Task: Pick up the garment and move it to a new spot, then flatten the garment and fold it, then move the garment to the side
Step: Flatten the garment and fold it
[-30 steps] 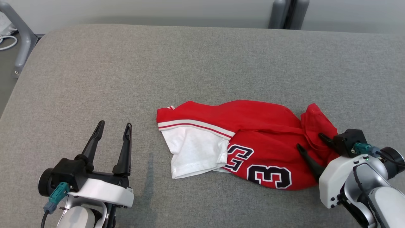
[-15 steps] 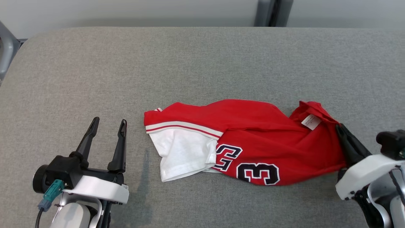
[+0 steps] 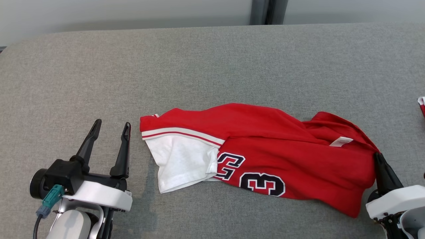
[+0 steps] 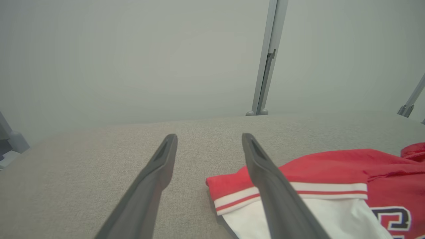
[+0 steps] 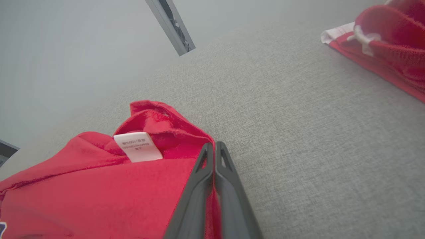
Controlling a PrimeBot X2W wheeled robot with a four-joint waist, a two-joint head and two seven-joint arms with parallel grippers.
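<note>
Where the red jersey is spread over the ctr and right of the head view, it is laid crumpled on the grey padded surface, w/ its long axis running left to right. At its left end a white sleeve panel is seen below a red-and-white striped band. A black-and-white number is printed at the lower middle. A white label is exposed near the right end, by the bunched collar area.

The right gripper is seen at the lower right of the frame, fingers pressed together w/ the jersey's right edge pinched between them. In the right wrist view red cloth is visible between the two closed fingers, and the label is found just left of the tips. Whether the pinched edge is lifted clear of the surface cannot be told.

The left gripper is seen at the lower left, fingers spread wide, nothing between them. It is set just left of the striped band, not touching it. In the left wrist view the band is partly hidden behind the right-hand finger.

A second red garment w/ white trim is cut off at the right edge, well apart from the jersey. A grey post is seen at top ctr, beyond the surface.
</note>
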